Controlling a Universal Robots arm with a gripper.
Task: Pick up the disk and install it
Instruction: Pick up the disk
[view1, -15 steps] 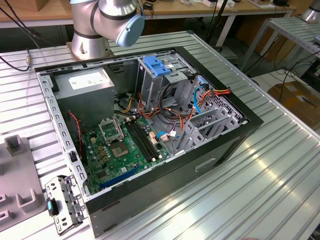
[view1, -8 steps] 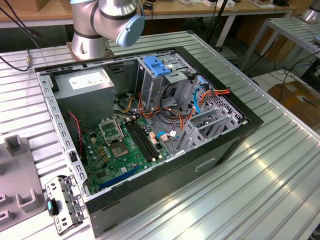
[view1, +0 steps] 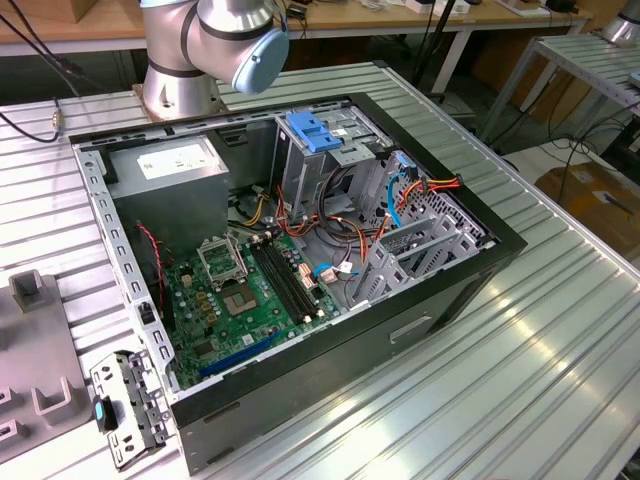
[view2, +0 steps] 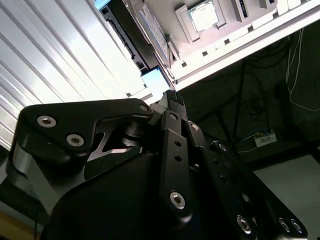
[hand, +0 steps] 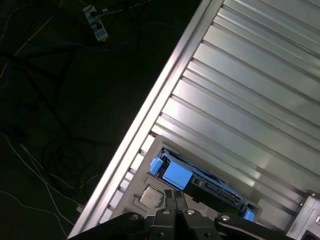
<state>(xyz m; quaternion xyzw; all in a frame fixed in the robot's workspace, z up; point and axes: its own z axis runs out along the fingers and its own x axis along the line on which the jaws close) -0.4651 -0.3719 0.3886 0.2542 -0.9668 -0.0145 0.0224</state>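
The disk (hand: 200, 184) lies near the ribbed table's edge, its blue plastic rails showing at both ends and its dark side turned to the first wrist view. In the second wrist view its pale blue end (view2: 155, 78) sits just past the fingertips. My gripper (hand: 175, 196) hangs well above the disk, apart from it. Its black fingers (view2: 172, 100) are pressed together with nothing between them. In the exterior view the open computer case (view1: 470, 275) lies on the table, and the metal drive cage with its blue latch (view1: 314, 131) stands at the back.
A silver square chip (hand: 150, 196) rests in a grey fixture beside the disk. Inside the case are a grey power-supply box (view1: 170, 168), a green motherboard (view1: 245, 295) and loose cables (view1: 400, 190). Beyond the table's edge (hand: 150, 120) the dark floor holds cables.
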